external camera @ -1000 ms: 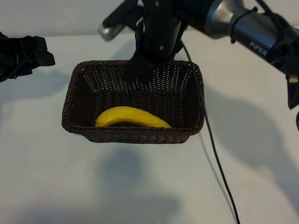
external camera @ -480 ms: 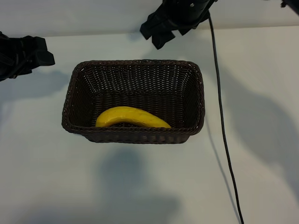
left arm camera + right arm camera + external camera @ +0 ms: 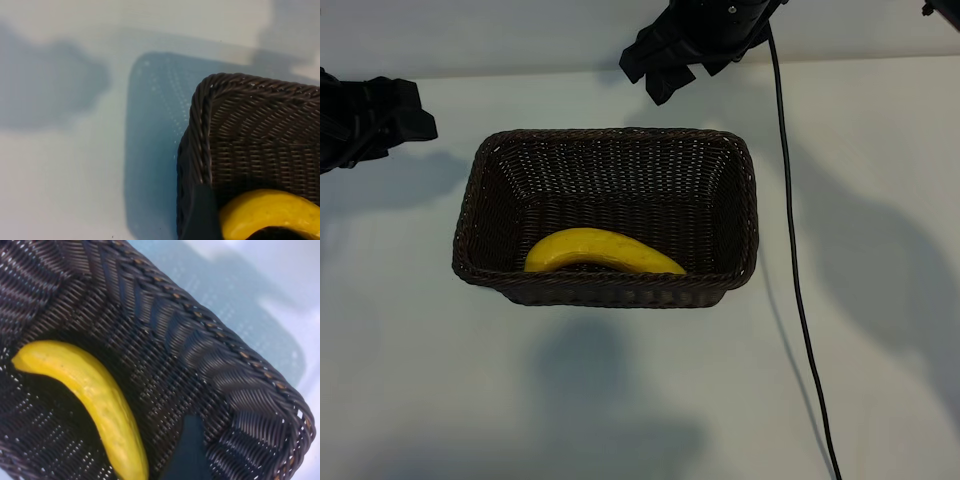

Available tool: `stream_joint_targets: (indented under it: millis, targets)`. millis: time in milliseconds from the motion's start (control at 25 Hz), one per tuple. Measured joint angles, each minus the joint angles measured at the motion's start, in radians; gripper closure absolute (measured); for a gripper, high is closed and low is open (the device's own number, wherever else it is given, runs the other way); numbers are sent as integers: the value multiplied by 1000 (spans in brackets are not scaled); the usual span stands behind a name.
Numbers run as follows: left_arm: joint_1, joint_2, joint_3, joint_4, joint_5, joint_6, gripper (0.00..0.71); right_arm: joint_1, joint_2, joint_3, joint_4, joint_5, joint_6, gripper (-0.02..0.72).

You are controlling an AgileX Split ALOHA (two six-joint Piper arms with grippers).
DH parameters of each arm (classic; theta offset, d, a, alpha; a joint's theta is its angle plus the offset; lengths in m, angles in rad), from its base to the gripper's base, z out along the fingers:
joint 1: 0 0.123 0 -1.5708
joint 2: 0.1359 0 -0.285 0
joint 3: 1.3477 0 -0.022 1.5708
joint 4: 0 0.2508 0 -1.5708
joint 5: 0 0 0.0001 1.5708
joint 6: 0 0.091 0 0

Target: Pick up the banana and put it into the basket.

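The yellow banana [image 3: 600, 250] lies inside the dark brown wicker basket [image 3: 610, 135], along its near wall. My right gripper [image 3: 665, 65] hangs open and empty above the table, just beyond the basket's far rim. In the right wrist view, one dark fingertip [image 3: 187, 450] shows over the basket [image 3: 225, 370], with the banana [image 3: 95, 390] beside it and apart from it. My left gripper [image 3: 400, 115] is parked open at the left, off the basket. Its wrist view shows one fingertip [image 3: 202, 215], a basket corner [image 3: 250, 125] and an end of the banana [image 3: 270, 212].
A black cable [image 3: 795, 270] runs down from the right arm across the white table [image 3: 620, 400], just right of the basket. Arm shadows fall on the table around the basket.
A second ago the right arm reached over the basket's far side. It has since lifted up and back. The banana and left arm have not moved.
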Motion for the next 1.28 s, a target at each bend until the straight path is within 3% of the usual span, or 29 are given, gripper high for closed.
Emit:
stream_joint_targets:
  millis: [280,1000,1280]
  targets:
    - [0,0,0,0,-8,0,122,-8,0,0,-46,0,35,106]
    - [0,0,0,0,-39,0,122,-50,0,0,-12,0,36,107]
    - [0,0,0,0,-41,3,122,-51,0,0,29,0,36,107]
